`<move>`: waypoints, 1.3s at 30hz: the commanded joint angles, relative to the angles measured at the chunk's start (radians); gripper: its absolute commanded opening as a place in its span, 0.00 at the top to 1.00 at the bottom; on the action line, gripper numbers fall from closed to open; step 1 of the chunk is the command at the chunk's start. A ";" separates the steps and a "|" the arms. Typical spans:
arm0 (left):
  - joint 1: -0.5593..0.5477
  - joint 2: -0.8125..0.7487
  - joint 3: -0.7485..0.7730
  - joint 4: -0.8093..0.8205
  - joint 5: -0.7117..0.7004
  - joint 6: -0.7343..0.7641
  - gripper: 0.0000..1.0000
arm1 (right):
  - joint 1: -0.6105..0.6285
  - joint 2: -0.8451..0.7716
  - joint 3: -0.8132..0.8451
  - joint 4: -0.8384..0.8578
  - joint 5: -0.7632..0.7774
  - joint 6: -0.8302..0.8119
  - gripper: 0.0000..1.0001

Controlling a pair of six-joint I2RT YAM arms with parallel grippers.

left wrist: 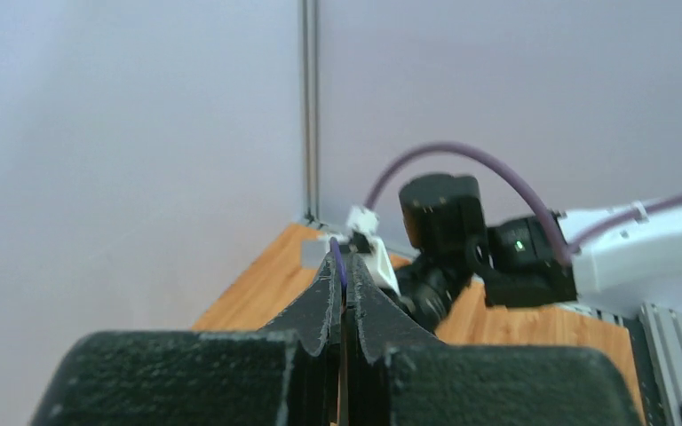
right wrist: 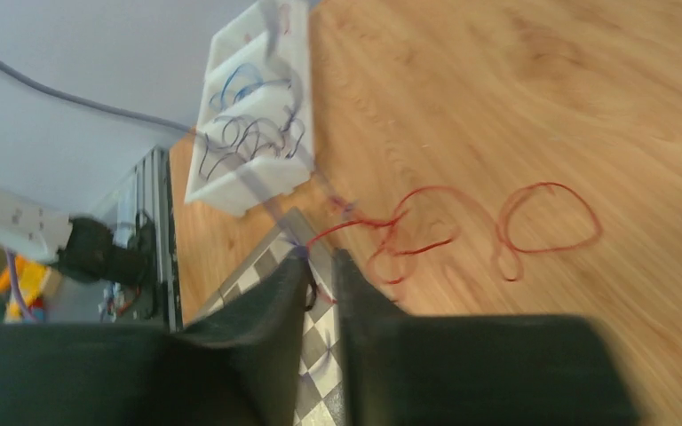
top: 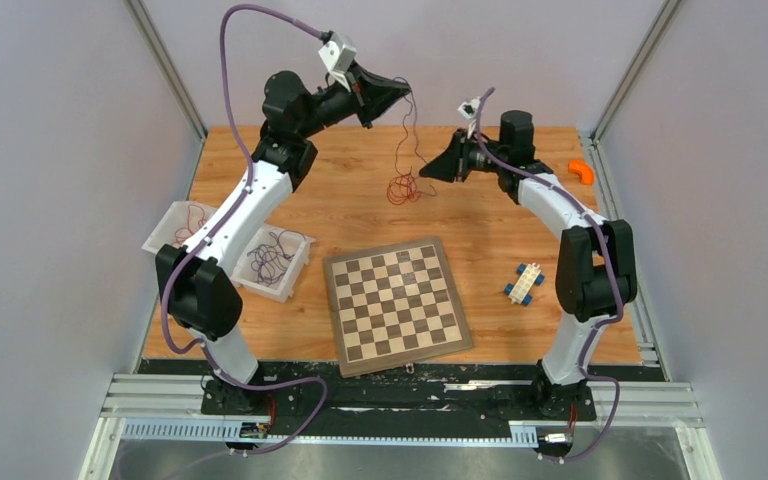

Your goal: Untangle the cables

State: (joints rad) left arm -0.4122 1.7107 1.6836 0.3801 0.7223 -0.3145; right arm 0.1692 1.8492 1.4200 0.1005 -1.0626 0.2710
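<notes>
My left gripper (top: 400, 95) is lifted high above the far edge of the wooden table (top: 520, 220), beyond the chessboard (top: 395, 300). Its fingers are pressed together, pinching a dark purple cable (left wrist: 337, 255) that pokes out between the tips.

From that grip a thin strand hangs down to the red cable tangle (top: 405, 187). The tangle hangs in the air just beyond the chessboard's far edge, its loops dangling.

My right gripper (top: 428, 172) is held well above the table, just beside the tangle, on the side away from the tray. In the right wrist view its fingers (right wrist: 355, 293) stand a narrow slit apart. A red strand runs from the loops up to their tips, and I cannot tell whether they pinch it.

To the left of the chessboard stands one white tray (top: 278, 290), split into three compartments. The one nearest the board holds dark purple cables, and the far one holds a reddish one.

To the right of the chessboard lies a blue-and-white block (top: 525, 283). An orange piece (top: 582, 170) sits at the table's far right corner.
</notes>
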 commanded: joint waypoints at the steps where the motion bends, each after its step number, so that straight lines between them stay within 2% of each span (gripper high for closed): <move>1: 0.013 0.041 0.100 -0.009 -0.069 -0.041 1.00 | 0.026 -0.026 0.025 0.035 -0.038 -0.111 0.47; 3: 0.015 0.039 0.100 -0.014 -0.079 -0.051 1.00 | 0.033 -0.015 0.047 0.038 -0.031 -0.138 0.30; 6: 0.016 0.024 0.073 0.001 -0.090 -0.086 1.00 | 0.051 -0.018 0.071 0.085 0.030 -0.188 0.15; 9: 0.016 0.021 0.076 0.006 -0.099 -0.123 1.00 | 0.074 -0.023 0.030 0.219 0.131 -0.212 0.01; 12: 0.018 0.033 0.102 0.016 -0.092 -0.193 1.00 | 0.111 0.009 0.022 0.300 0.193 -0.263 0.00; 15: 0.019 0.044 0.117 0.028 -0.089 -0.250 1.00 | 0.147 0.082 0.069 0.376 0.194 -0.247 0.00; 17: 0.022 0.047 0.124 0.033 -0.089 -0.283 1.00 | 0.168 0.127 0.110 0.380 0.184 -0.230 0.07; 18: 0.023 0.047 0.127 0.036 -0.091 -0.303 1.00 | 0.178 0.145 0.120 0.381 0.177 -0.226 0.15; 20: 0.030 0.049 0.142 0.042 -0.096 -0.339 1.00 | 0.191 0.174 0.115 0.382 0.175 -0.234 0.39; 22: 0.039 0.052 0.162 0.045 -0.103 -0.374 1.00 | 0.198 0.184 0.069 0.391 0.219 -0.262 0.69; 24: 0.056 0.049 0.183 0.048 -0.112 -0.403 1.00 | 0.200 0.187 0.006 0.406 0.253 -0.312 0.86; 26: 0.067 0.040 0.202 0.048 -0.117 -0.409 1.00 | 0.197 0.194 -0.028 0.369 0.275 -0.357 0.95; 33: 0.129 0.016 0.274 -0.054 -0.117 -0.342 1.00 | 0.148 0.185 -0.053 0.208 0.273 -0.416 0.94; 36: 0.175 -0.017 0.253 -0.118 -0.101 -0.298 1.00 | 0.122 0.174 -0.056 0.149 0.270 -0.441 0.87; 39: 0.221 -0.064 0.206 -0.151 -0.086 -0.261 1.00 | 0.105 0.162 -0.074 0.087 0.260 -0.499 0.68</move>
State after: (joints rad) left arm -0.2478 1.7550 1.8889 0.2455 0.6273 -0.6430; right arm 0.3000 2.0418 1.3666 0.3061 -0.7979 -0.1287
